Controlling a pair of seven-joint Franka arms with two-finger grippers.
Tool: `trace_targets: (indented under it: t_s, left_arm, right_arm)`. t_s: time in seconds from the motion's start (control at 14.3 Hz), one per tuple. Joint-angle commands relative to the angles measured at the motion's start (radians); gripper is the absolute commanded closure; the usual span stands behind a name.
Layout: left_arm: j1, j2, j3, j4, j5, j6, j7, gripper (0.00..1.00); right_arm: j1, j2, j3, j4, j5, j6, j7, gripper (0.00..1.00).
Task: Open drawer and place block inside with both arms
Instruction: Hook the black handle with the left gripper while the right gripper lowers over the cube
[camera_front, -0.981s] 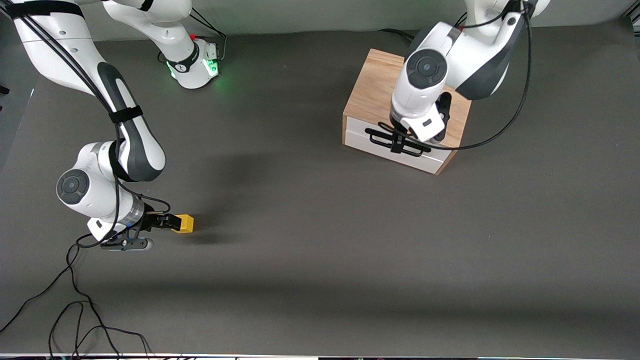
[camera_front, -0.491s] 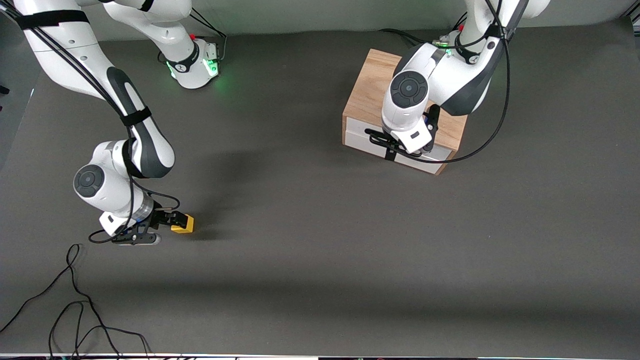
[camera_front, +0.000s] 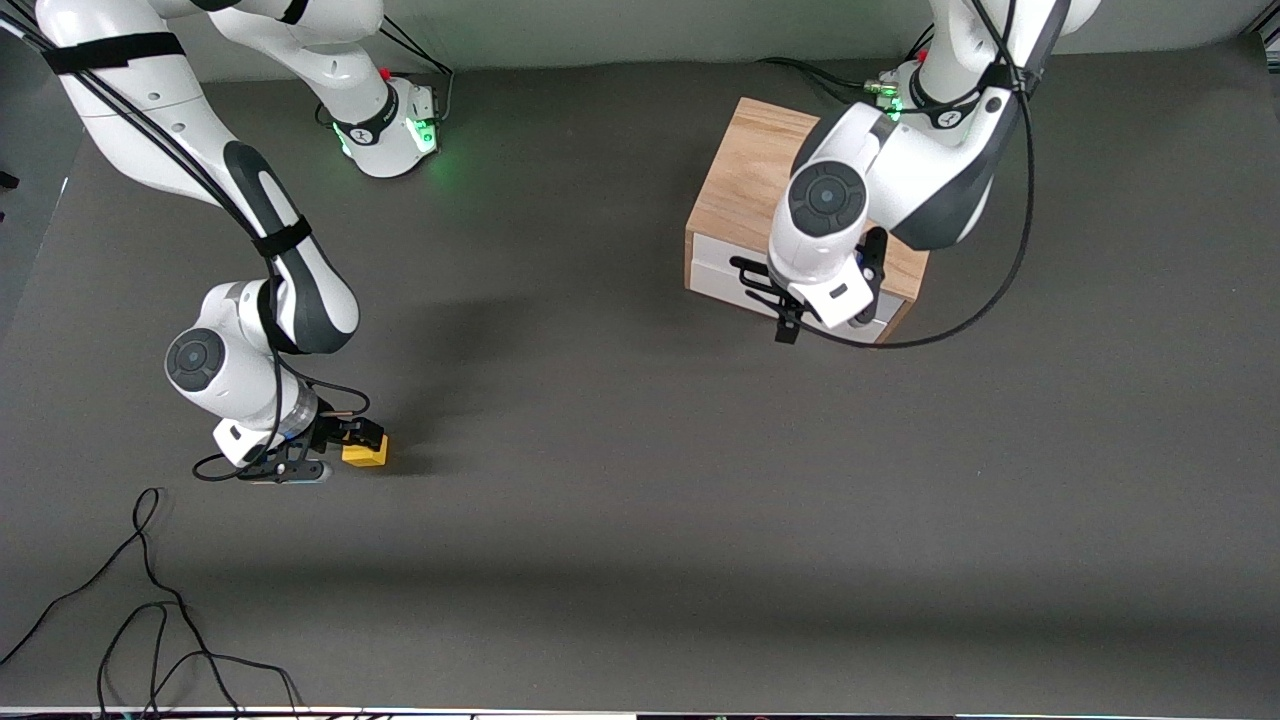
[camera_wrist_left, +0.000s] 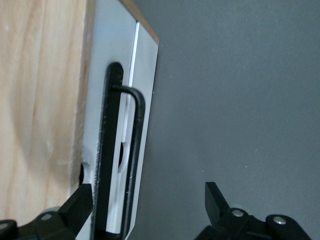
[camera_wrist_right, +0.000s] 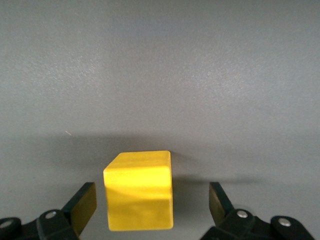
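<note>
While my right gripper (camera_wrist_right: 150, 207) straddles the matte yellow block (camera_wrist_right: 140, 192), jaws wide, my left gripper (camera_wrist_left: 145, 210) brackets the drawer's (camera_front: 722, 270) black wire handle (camera_wrist_left: 131, 165), open.

Matt grey table (camera_front: 640, 520), grained oak box (camera_front: 745, 175), smooth white drawer (camera_front: 715, 270), matt yellow block (camera_wrist_right: 140, 190).

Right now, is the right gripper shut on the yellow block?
No: the right gripper is open around the yellow block, gaps showing.
</note>
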Motion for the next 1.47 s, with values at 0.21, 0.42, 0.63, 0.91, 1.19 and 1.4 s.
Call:
trace_targets:
  t_s: [0.21, 0.42, 0.63, 0.91, 1.19, 1.4]
  left_arm:
    - [0.027, 0.126, -0.003, 0.144, 0.015, -0.105, -0.009, 0.0]
    - [0.025, 0.145, -0.004, 0.142, 0.015, -0.102, -0.009, 0.0]
    - [0.022, 0.159, -0.004, 0.127, 0.015, -0.094, -0.011, 0.0]
    - [0.019, 0.162, -0.006, 0.118, 0.012, -0.094, -0.013, 0.0]
    - [0.017, 0.168, -0.006, 0.099, 0.009, -0.089, -0.011, 0.0]
    - [0.017, 0.189, -0.006, 0.099, 0.009, -0.085, -0.011, 0.0]
  right_arm:
    - [0.006, 0.005, -0.005, -0.023, 0.015, 0.05, -0.002, 0.0]
    - [0.007, 0.005, -0.003, -0.023, 0.015, 0.05, -0.001, 0.0]
    - [0.007, 0.005, -0.003, -0.023, 0.015, 0.05, -0.001, 0.0]
    - [0.007, 0.005, -0.005, -0.023, 0.015, 0.05, -0.001, 0.0]
    - [0.006, 0.005, -0.005, -0.023, 0.015, 0.051, -0.004, 0.01]
    - [0.006, 0.005, -0.003, -0.023, 0.015, 0.051, -0.011, 0.07]
